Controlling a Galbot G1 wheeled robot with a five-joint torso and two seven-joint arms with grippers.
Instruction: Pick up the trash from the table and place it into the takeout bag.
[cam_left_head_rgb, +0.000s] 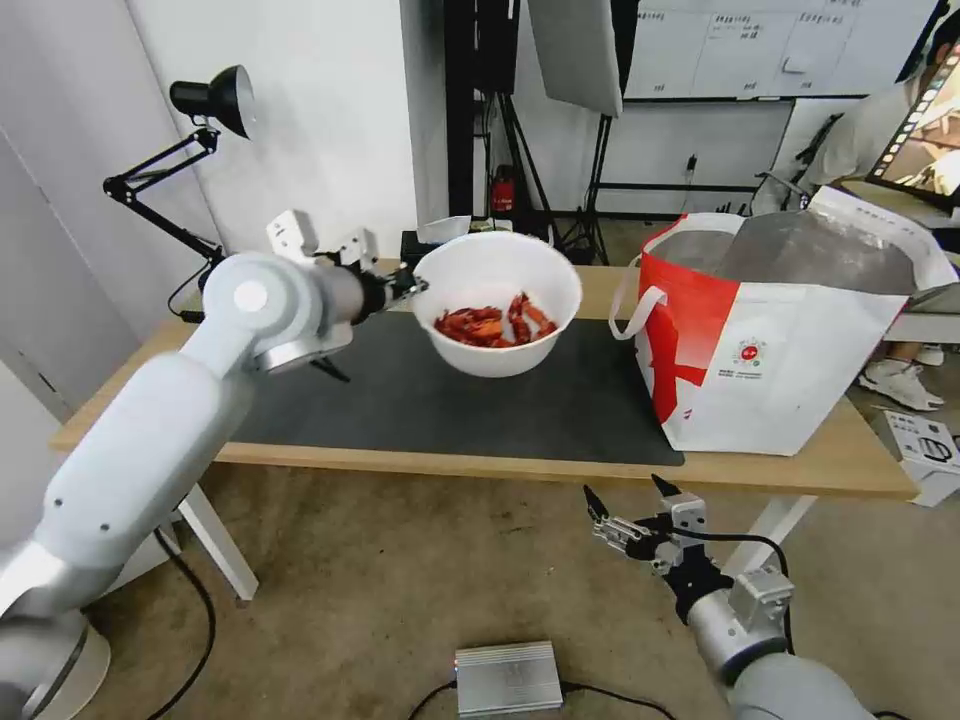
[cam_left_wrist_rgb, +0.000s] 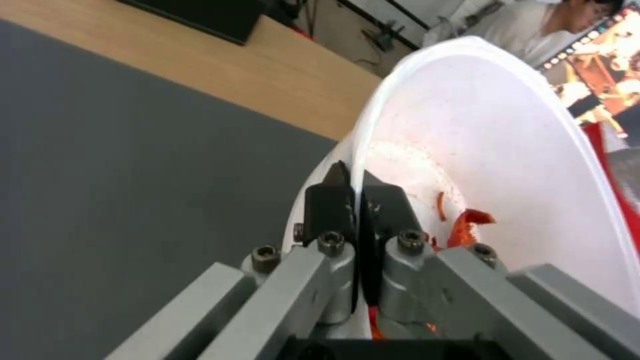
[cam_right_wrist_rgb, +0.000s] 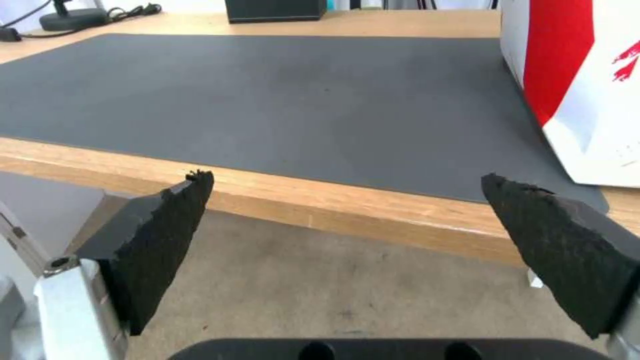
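Worktop (cam_left_head_rgb: 520, 465): light wood, dark grey mat (cam_left_head_rgb: 470, 395). 
Takeout bag (cam_left_head_rgb: 790, 340): upright at the mat's right end, mouth open. 
White bowl (cam_left_head_rgb: 497, 300) of red shells: lifted above the mat, tilted, not yet bagged. 
Left hand (cam_left_head_rgb: 408, 287): pinching the bowl's rim. 
Right hand (cam_left_head_rgb: 632, 508): spread, empty, in front of the worktop's front edge.
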